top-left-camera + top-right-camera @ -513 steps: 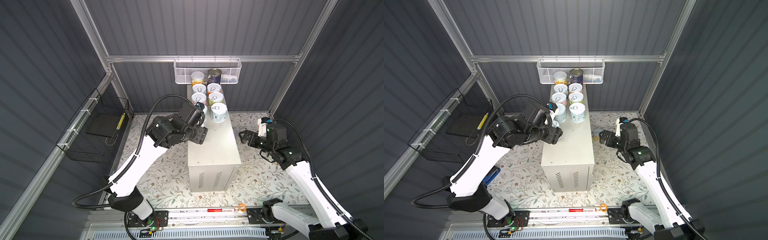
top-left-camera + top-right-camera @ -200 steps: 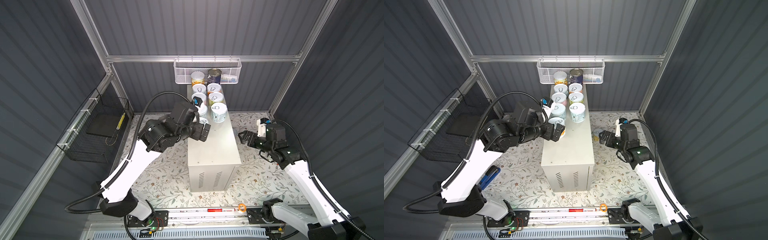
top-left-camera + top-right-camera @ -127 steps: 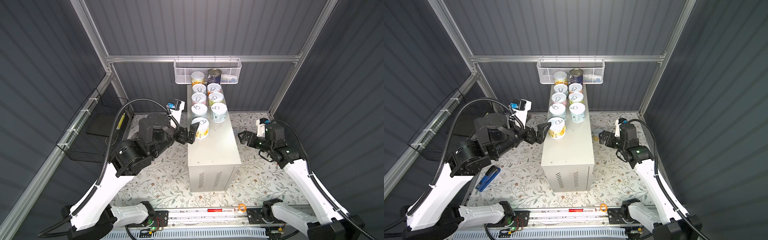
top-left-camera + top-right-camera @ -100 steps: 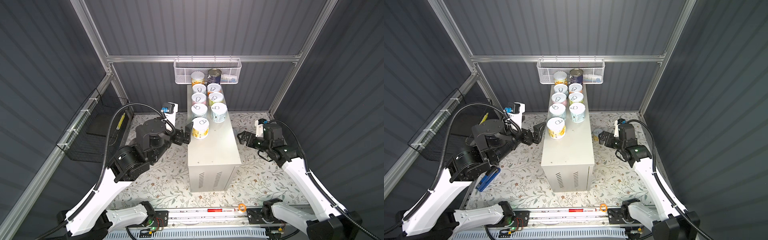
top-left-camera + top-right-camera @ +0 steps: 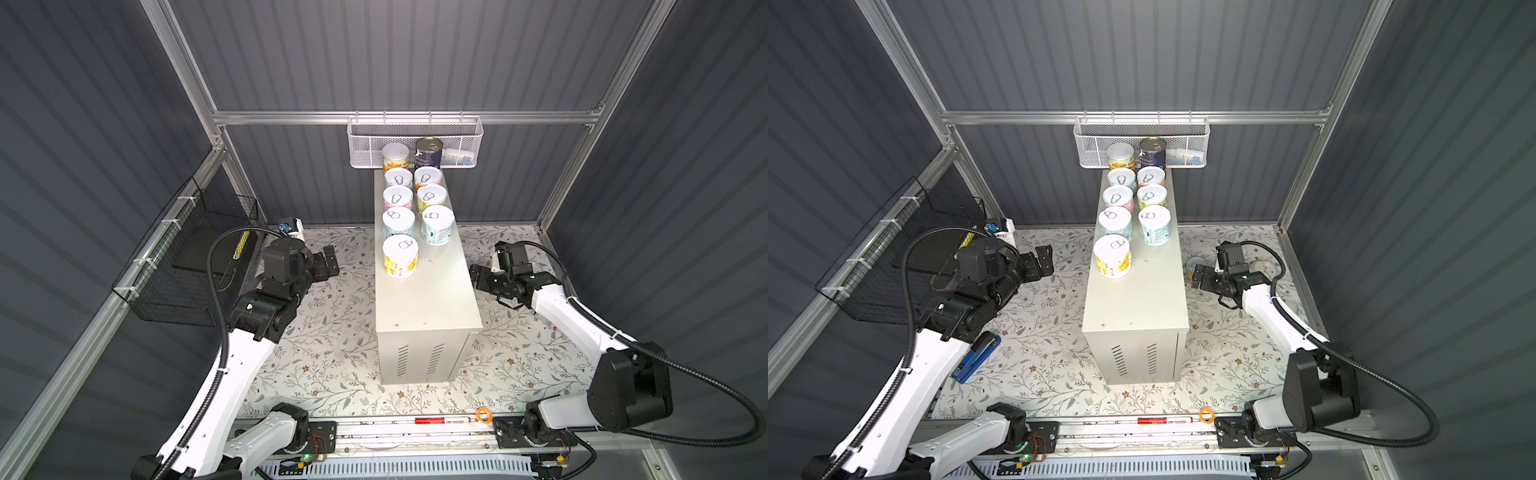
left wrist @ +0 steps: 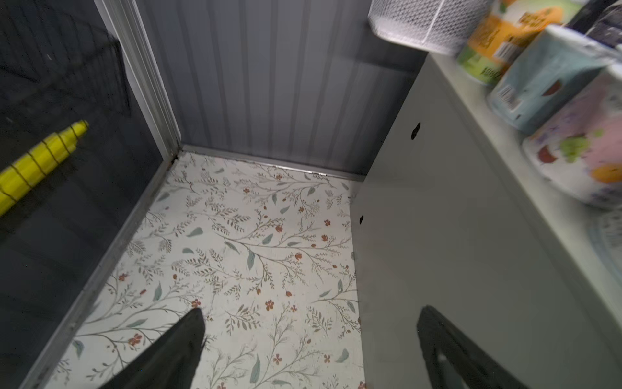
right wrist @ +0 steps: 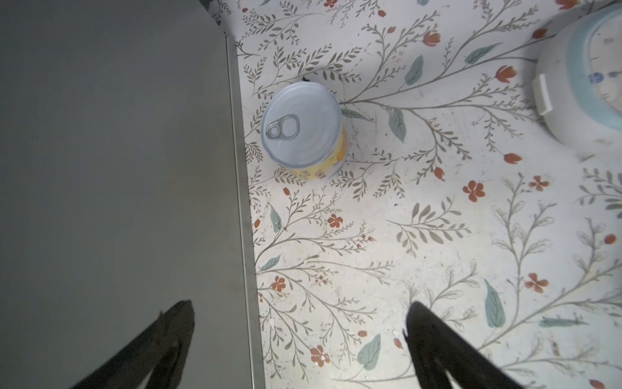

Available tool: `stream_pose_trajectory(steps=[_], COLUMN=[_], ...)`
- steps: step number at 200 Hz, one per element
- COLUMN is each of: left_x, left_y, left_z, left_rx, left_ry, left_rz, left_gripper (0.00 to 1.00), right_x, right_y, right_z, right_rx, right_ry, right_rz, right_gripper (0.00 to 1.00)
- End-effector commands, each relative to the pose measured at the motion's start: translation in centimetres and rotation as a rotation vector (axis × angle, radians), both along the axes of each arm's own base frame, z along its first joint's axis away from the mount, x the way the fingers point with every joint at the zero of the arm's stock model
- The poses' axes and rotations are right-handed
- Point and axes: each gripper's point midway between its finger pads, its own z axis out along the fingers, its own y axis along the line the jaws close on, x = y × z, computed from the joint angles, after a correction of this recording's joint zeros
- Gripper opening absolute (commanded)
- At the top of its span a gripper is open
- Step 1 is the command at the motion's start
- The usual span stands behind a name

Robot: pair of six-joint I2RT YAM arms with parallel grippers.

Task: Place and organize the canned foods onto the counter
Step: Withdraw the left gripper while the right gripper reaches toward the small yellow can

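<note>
Nine cans (image 5: 397,197) stand upright in two rows on the tabletop (image 5: 428,299), the white box at the centre of both top views, and they fill its upper half. The lowest, a yellow-labelled can (image 5: 400,255), has a bare spot to its right. One stray can (image 7: 304,128) is not up there yet. It stands on the floral mat (image 5: 332,353), just beside the box's right wall.

The right end effector (image 7: 299,306) hovers near that can with its fingers apart and nothing between them. The left end effector (image 5: 328,262), left of the box, is also spread wide and empty.

The likely trouble is the narrow gap between the stray can and the wall. A finger lowered on that side could strike the box or tip the can. Set down carelessly, the can could also nudge the packed rows.

The mat is pale with a leaf-and-flower print, and a white round container (image 7: 585,77) also rests on it. Grey ribbed walls in an aluminium frame enclose the cell. A white mesh basket (image 5: 415,141) hangs at upper centre and a black wire basket (image 5: 187,266) hangs at left.
</note>
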Motion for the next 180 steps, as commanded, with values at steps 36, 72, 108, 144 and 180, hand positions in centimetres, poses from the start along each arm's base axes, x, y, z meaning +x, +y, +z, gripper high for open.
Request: stream_pose_trajectory(steps=[36,72,108,144,180], left_x=[2.9,3.9,4.7,4.9,4.8], left_y=[-1.2,-1.4,-2.3,-3.0,-3.1], left_z=[-5.4,-8.3,-11.4,-13.1,-13.7], left_rx=[-0.108,-0.106,-0.123,-0.154,-0.149], left_ry=[0.07,0.082,0.139,0.172,0.184], left_rz=[-0.048,-0.04,-0.063,-0.087,-0.093], left_gripper=[0.99,0.99,0.99,0.99,0.99], right_x=[3.4,4.9,6.2,7.4,8.7], right_y=[-0.6,-0.6,-0.6,-0.3,-0.2], right_z=[1.1,1.1,0.7,0.4,-1.2], right_rx=[0.012,0.024,0.032,0.043,0.028], right_ry=[-0.053,-0.046,-0.025,-0.016,0.026], right_rz=[-0.051,-0.065,-0.088,-0.092,-0.1], right_gripper=[0.99,0.99,0.99,0.99,0.99])
